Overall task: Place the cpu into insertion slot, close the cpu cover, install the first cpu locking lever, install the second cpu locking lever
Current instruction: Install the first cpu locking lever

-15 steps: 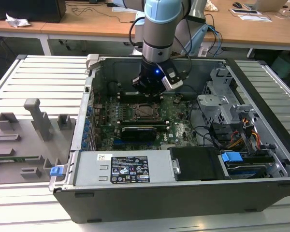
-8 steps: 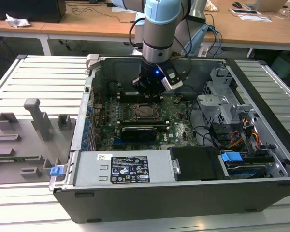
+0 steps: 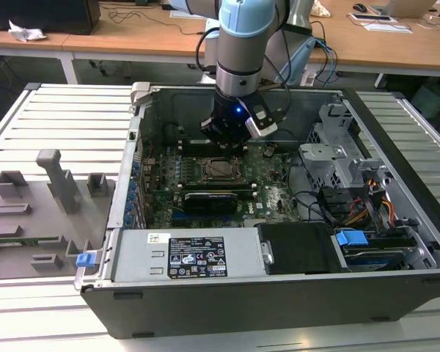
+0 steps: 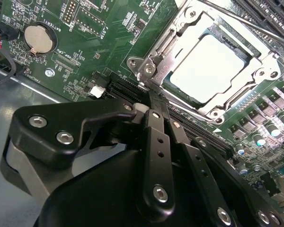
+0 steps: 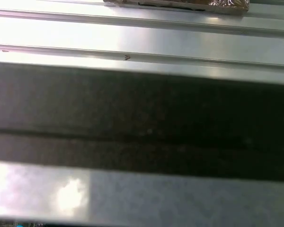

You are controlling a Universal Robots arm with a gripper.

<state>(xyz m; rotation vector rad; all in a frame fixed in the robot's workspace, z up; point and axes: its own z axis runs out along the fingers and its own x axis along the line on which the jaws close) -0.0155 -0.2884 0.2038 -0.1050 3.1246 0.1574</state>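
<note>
While the gripper (image 4: 149, 92) hovers beside it, the cpu (image 4: 210, 66) sits socketed.

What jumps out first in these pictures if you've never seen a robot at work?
An open computer case lies on a ribbed metal table, and a pale blue robot arm reaches down into it from above. Its black tool hangs just over the green circuit board. In the second wrist view, the shiny silver chip sits in its square socket with the metal frame closed around it, right beyond the tool's tip.
</note>
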